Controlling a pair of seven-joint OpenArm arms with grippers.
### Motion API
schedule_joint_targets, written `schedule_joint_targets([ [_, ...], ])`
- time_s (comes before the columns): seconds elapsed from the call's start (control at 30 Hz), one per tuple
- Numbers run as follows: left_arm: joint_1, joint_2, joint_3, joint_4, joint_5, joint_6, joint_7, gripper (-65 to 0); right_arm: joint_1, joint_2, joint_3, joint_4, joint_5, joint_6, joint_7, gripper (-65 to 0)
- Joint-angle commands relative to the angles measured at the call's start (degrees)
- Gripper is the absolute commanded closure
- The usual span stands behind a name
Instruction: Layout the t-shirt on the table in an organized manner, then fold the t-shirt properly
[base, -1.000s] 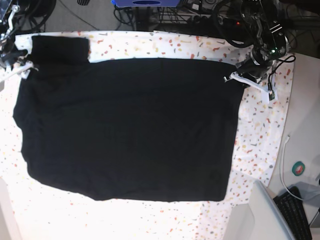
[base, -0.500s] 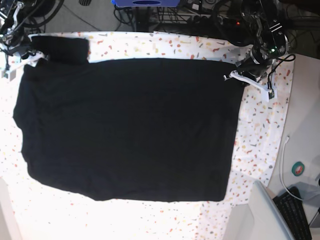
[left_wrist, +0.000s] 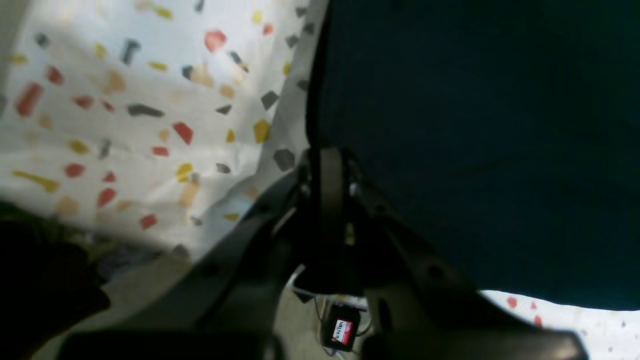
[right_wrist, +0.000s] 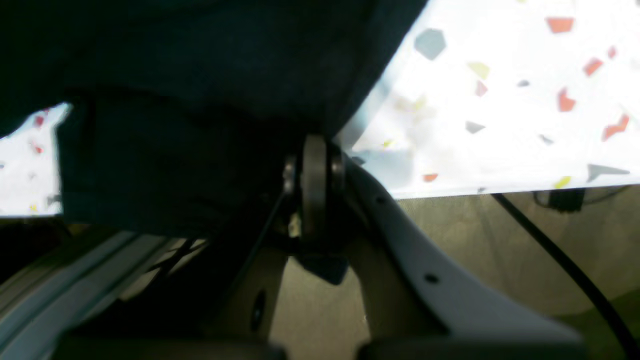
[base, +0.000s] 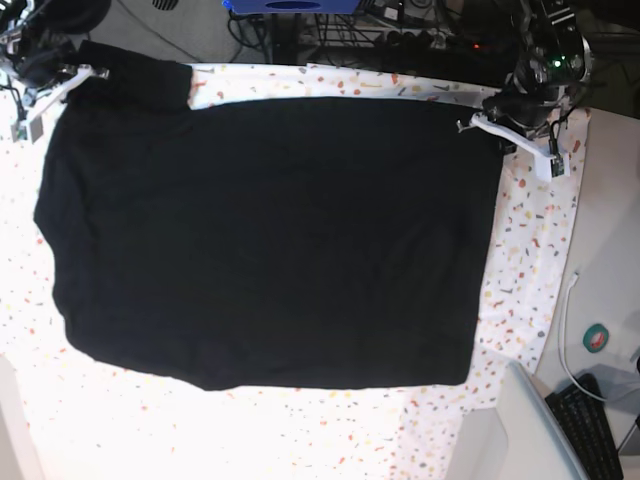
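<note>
Both pincers, right gripper (base: 72, 72) and left gripper (base: 468, 124), clamp my t-shirt (base: 270, 240) at its top corners. Layout looks nearly done on the table (base: 540, 260) (folding remains).

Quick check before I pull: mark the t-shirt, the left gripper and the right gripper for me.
t-shirt (base: 270, 240): base view, middle of the spread black fabric.
left gripper (base: 470, 124): base view, tips at the shirt's top corner, shut on it.
right gripper (base: 88, 72): base view, tips at the sleeve edge, shut on it.
</note>
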Motion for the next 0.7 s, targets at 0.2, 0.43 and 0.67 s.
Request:
schedule_joint_targets([
  [0.2,-0.35,0.0,0.03,2.86,-0.63,-0.03,-0.31,0.0,2.52,0.67,-0.5,7.75,0.31,-0.09,-4.17,0.0],
  [0.43,-9.75,2.54,-3.84,3.56,-0.72,-0.03,10.59,0.0,15.26,2.87,-0.59,6.96,-4.08,-0.09,-11.82,0.0],
  [0.67,-15.91,2.72,-4.72,2.68,-0.19,-0.03,11.21,0.0,26.25,4.89,-5.95,-3.15,-10.06,-0.09,-11.64,0.0],
])
